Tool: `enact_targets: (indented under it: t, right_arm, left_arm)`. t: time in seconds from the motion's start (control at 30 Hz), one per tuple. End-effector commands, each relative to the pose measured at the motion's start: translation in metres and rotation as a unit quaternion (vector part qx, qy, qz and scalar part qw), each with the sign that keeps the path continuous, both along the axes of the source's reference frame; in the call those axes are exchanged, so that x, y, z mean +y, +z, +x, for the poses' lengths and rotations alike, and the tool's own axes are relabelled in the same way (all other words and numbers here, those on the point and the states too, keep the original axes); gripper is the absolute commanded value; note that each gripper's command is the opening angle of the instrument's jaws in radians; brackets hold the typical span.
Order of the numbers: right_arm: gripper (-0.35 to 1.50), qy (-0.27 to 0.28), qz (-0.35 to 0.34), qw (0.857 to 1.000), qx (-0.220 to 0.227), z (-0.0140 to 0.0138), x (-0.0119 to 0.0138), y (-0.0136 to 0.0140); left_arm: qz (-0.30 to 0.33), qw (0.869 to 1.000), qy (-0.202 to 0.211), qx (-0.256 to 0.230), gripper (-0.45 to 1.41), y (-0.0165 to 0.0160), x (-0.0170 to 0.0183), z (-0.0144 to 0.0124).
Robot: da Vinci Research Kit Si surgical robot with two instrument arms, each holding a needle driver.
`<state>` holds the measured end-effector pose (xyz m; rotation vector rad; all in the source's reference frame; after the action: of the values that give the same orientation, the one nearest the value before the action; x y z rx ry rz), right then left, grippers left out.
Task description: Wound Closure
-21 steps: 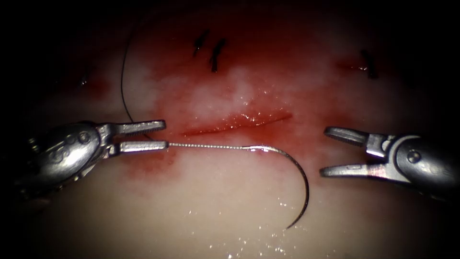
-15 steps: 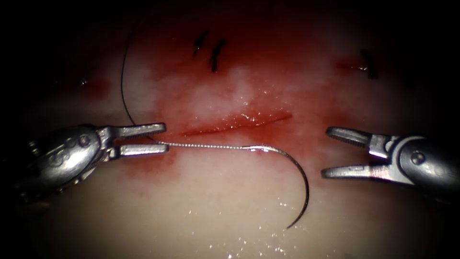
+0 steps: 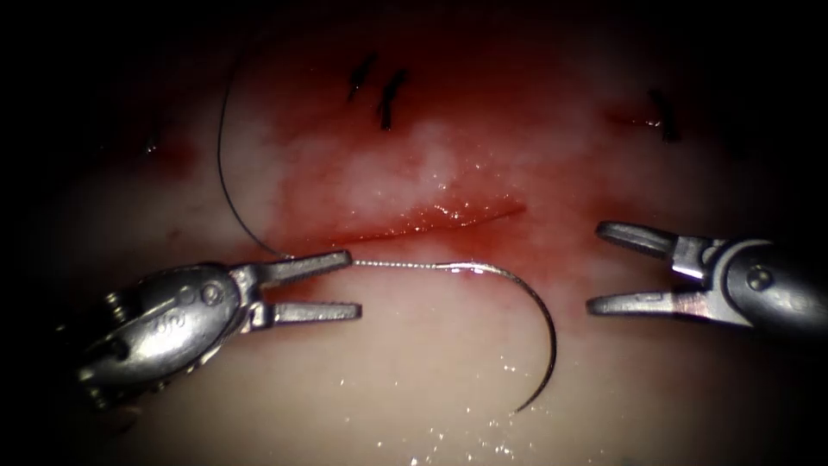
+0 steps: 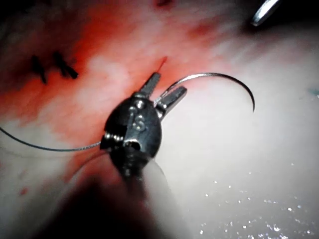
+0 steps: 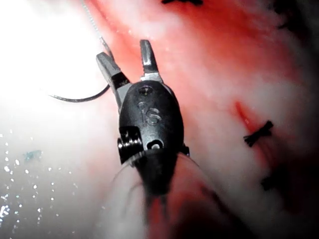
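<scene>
Together, the views showed both tools empty. From the endoscope, the left tool [image 3: 355, 283] was seen with its fingers narrowly parted and nothing gripped; its upper finger [image 3: 306, 264] lay against the thread [image 3: 222, 164] short of the needle's [image 3: 543, 311] swaged end. The right tool [image 3: 595, 266] was held wide open, off to the right of the needle and apart from it.

The needle was found lying flat on the tissue [image 3: 414, 380] below the cut [image 3: 431, 223], not in the tissue, with the textured thread from its end running along beneath the cut and its smooth dark curve sweeping down to a free point. From the left wrist camera, the left tool [image 4: 165, 89] was seen with the needle [image 4: 234, 82] arching away from its fingers and the thread [image 4: 45, 147] trailing behind the wrist. From the right wrist camera, the right tool's [image 5: 125, 54] parted fingers were seen, with the needle [image 5: 79, 98] beside them. Dark, stubby cut ends of thread [image 3: 390, 99] were noted above the cut, amid glistening red fluid [image 3: 345, 164].
</scene>
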<state>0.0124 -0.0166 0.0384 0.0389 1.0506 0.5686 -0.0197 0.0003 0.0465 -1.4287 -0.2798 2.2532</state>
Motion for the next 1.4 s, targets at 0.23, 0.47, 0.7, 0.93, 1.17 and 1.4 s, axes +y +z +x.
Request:
enact_targets:
  t: [0.23,0.47,0.7,0.93,1.17,1.4]
  right_arm:
    - [0.76,0.012,0.001,1.000,-0.024,-0.0008,0.0002,0.0003]
    - [0.76,0.014,0.001,1.000,-0.027,-0.0008,0.0000,0.0001]
    - [0.71,0.017,0.001,0.999,-0.030,-0.0008,-0.0002,-0.0003]
    - [0.71,0.020,0.001,0.999,-0.035,-0.0005,-0.0003,-0.0004]
    - [0.71,0.022,0.001,0.999,-0.037,-0.0001,-0.0004,-0.0004]
    - [0.71,0.022,0.001,0.999,-0.039,0.0002,-0.0005,-0.0004]
  left_arm:
    - [0.016,0.998,-0.037,0.056,0.65,0.0001,-0.0015,-0.0054]
    - [0.052,0.984,-0.082,0.149,0.68,-0.0003,-0.0032,-0.0103]
    - [0.070,0.973,-0.093,0.200,0.68,0.0010,-0.0042,-0.0119]
    - [0.116,0.960,-0.070,0.244,0.68,0.0042,-0.0059,-0.0138]
    - [0.151,0.965,-0.062,0.206,0.66,0.0065,-0.0057,-0.0146]
    - [0.160,0.962,-0.042,0.218,0.56,0.0078,-0.0066,-0.0148]
